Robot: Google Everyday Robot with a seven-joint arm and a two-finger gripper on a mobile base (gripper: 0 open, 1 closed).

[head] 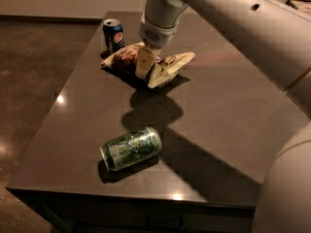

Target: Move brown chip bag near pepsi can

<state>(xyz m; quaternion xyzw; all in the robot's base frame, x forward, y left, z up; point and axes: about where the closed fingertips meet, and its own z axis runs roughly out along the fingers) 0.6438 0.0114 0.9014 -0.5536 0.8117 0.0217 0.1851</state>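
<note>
The brown chip bag lies crinkled at the far left of the dark table, its tan right end raised a little. The pepsi can stands upright just behind the bag's left end, almost touching it. My gripper comes down from the white arm onto the middle of the bag and is open, with one pale finger lying across its front.
A green patterned can lies on its side near the table's front edge. The table's left edge drops to the brown floor. My arm's shadow falls across the table's middle and right.
</note>
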